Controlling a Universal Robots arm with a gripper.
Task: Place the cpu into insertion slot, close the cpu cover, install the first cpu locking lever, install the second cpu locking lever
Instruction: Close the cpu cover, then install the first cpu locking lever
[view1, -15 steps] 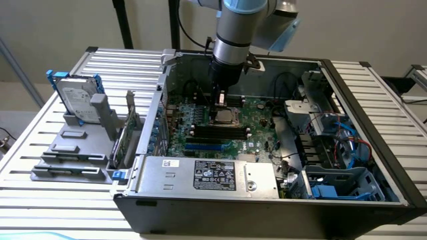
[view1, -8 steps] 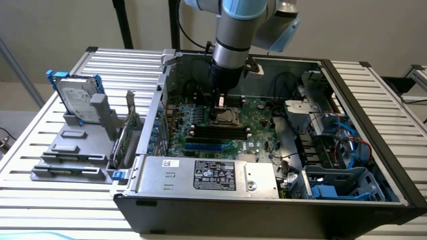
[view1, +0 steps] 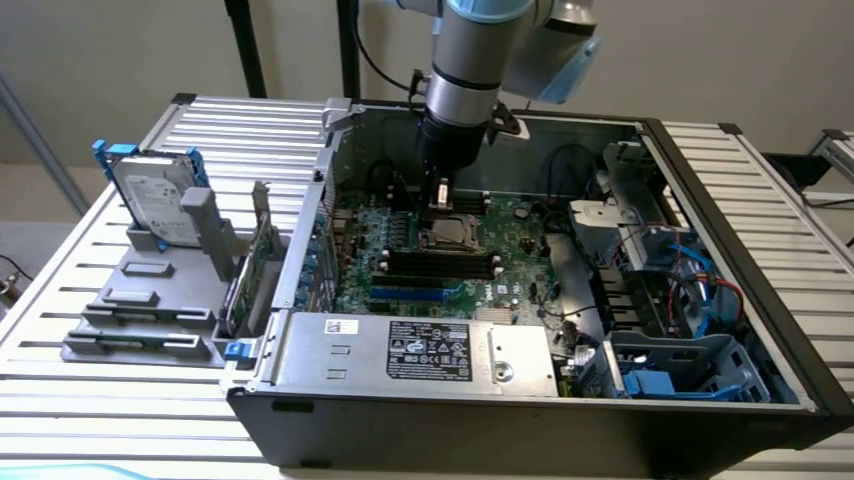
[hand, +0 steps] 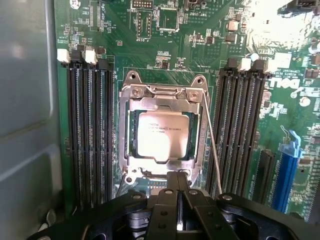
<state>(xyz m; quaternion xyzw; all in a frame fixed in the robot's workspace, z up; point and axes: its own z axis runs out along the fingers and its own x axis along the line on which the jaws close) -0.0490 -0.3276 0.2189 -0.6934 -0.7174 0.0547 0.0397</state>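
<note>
The gripper (view1: 438, 203) hangs in the upper centre of the exterior view, inside the open case (view1: 534, 440), directly over the slot (view1: 449, 236) in the middle of the board (view1: 514, 240); the arm (view1: 467, 70) enters from the frame's top edge.

Jaws: together, with nothing seen between them; in the wrist view the fingertips (hand: 172, 182) meet along a thin seam just beside the edge of the cover (hand: 160, 104).

The cpu (hand: 162, 135) lies flat in the slot, pale face up, printed text visible; the cover lies down over it, its frame round the cpu face, which shows through the window.

A thin lever (hand: 211, 140) runs along one side of the cover, angling slightly away from it; it appears unlatched, though the view is too poor to be sure.

Black memory slots (hand: 90, 135) flank the slot on both sides.

The power supply (view1: 414, 350) sits in the lower centre of the exterior view; a drive (view1: 150, 195) stands on the table (view1: 240, 130) at upper left.
</note>
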